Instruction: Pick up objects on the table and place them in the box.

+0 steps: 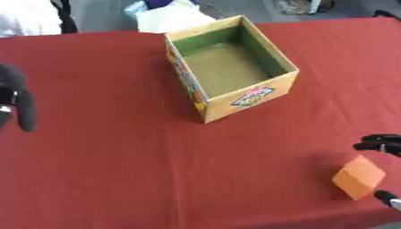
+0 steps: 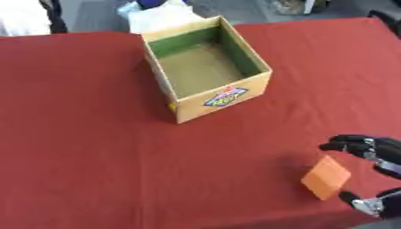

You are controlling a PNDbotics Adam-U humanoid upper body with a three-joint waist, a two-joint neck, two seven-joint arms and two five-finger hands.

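An orange block (image 2: 326,177) lies on the red table (image 2: 117,156) near the front right corner. My right hand (image 2: 377,150) comes in from the right edge and is open around the block: its fingers (image 2: 352,144) are bent just beyond the block and its thumb (image 2: 354,200) sits just in front of it. I cannot tell whether either touches the block. The open cardboard box (image 2: 222,96), green inside with a colourful label on its near wall, stands empty at the back centre. My left hand (image 1: 17,100) hangs at the left edge, fingers slightly bent and holding nothing.
The red cloth runs bare between the box and the block. The table's front edge lies close in front of the block and my right hand. Pale objects (image 1: 168,15) and a person's white clothing (image 1: 27,18) show beyond the far edge.
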